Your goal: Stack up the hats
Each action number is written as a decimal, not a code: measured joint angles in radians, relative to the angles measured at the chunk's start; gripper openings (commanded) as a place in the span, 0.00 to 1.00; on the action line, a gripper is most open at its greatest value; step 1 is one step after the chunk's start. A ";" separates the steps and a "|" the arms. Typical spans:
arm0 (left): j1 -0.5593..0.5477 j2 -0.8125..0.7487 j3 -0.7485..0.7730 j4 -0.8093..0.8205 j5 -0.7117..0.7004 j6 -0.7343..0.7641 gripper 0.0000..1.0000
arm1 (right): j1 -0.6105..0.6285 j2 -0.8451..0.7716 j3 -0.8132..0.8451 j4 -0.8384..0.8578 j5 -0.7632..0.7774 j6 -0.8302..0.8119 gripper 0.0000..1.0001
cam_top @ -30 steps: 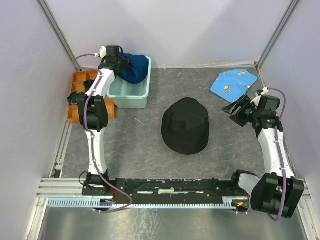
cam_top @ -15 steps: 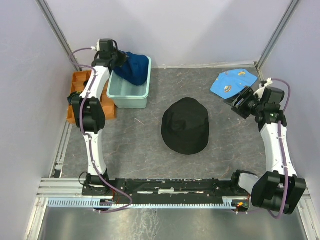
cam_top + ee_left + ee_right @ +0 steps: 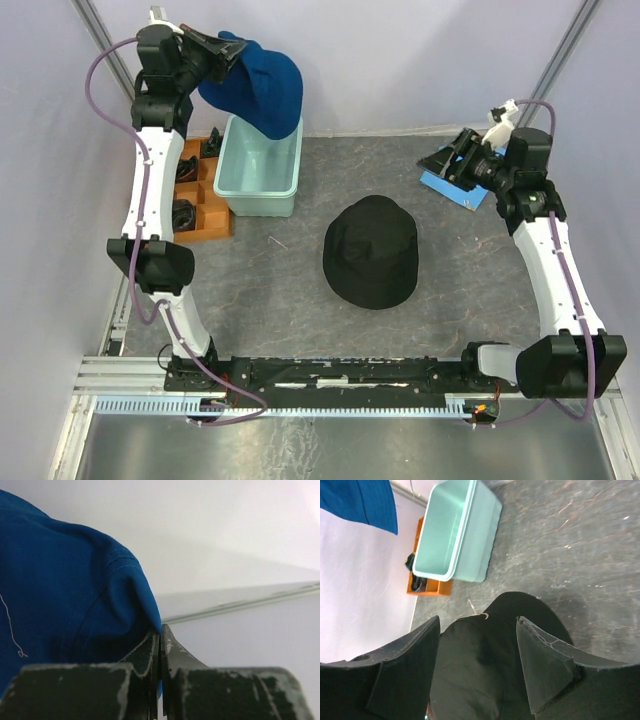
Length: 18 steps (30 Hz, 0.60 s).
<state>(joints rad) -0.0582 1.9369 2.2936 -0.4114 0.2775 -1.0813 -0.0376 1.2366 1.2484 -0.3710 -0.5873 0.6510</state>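
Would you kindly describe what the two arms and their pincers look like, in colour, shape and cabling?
The left arm and right arm share slim white links, black joint housings and black bases. A purple cable loops along each. The left pincer has two flat black fingers with pale, scuffed edges; the right pincer has broad, wedge-shaped black fingers, similarly worn.

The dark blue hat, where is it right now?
The dark blue hat hangs at the top view's far left, pinched by the left pincer, above the mint-green tub.
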 measured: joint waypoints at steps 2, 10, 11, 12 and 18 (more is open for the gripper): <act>0.000 -0.021 0.010 -0.001 0.045 -0.039 0.03 | 0.029 0.012 0.003 0.011 -0.007 0.007 0.70; -0.010 -0.071 0.011 -0.027 0.226 -0.227 0.03 | -0.026 -0.019 -0.043 0.006 0.047 0.019 0.69; -0.016 -0.074 0.011 -0.032 0.242 -0.246 0.03 | -0.049 -0.027 -0.059 0.000 0.057 0.023 0.69; -0.026 -0.080 0.011 -0.040 0.261 -0.266 0.03 | -0.075 -0.034 -0.075 -0.011 0.075 0.022 0.69; -0.201 -0.125 0.013 -0.146 0.320 -0.306 0.03 | -0.124 -0.041 -0.122 -0.084 0.146 -0.008 0.69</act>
<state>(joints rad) -0.2588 1.8122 2.3066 -0.5575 0.5972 -1.3869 -0.1619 1.1957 1.1267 -0.4553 -0.4408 0.6430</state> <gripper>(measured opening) 0.043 0.692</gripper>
